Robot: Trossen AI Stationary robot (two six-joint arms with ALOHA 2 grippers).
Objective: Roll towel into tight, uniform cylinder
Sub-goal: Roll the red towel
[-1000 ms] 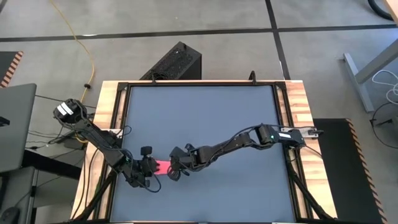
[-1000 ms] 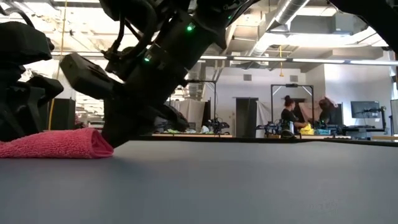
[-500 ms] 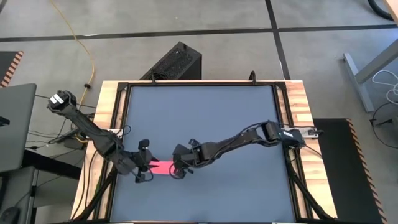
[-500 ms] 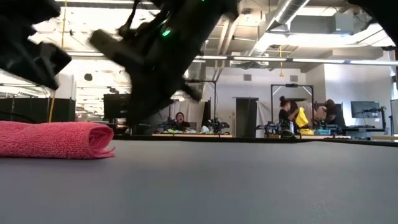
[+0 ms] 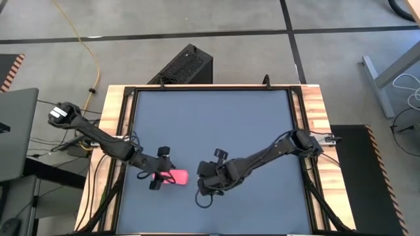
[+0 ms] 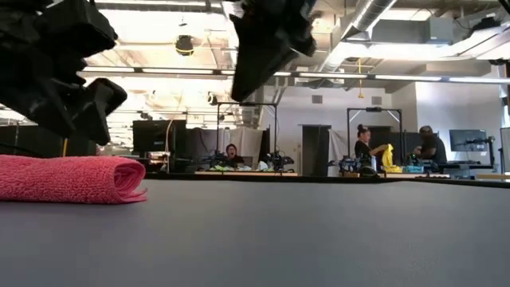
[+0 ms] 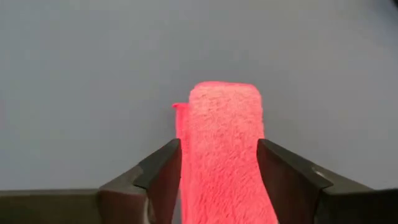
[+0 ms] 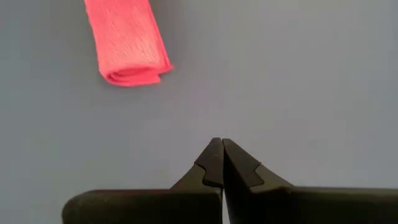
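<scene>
Two arms share the lower half of the overhead frame, and only one is near the towel [image 5: 174, 177], which lies rolled into a short, thick pink cylinder on the dark grey worktop [image 5: 210, 118], lower left of centre. The left gripper [image 5: 159, 169] hovers over the roll's left end with its jaws apart, one finger on each side of the cloth in the left wrist picture; they are lifted clear above it, so they neither steady nor carry the roll. From table height the towel [image 6: 70, 178] shows at the left edge, its folded end facing right and its layers fairly flat (more a pressed bundle than a round tube, so tightness looks imperfect). The right gripper [image 5: 209, 189] hangs well apart from the roll, lower centre of the overhead frame, jaws together, their tips meeting in its own wrist picture, with the towel [image 8: 127, 42] off in that picture's upper left. Standing clear this way likely keeps it from dragging the loose outer edge open. People stand far back in the room.
</scene>
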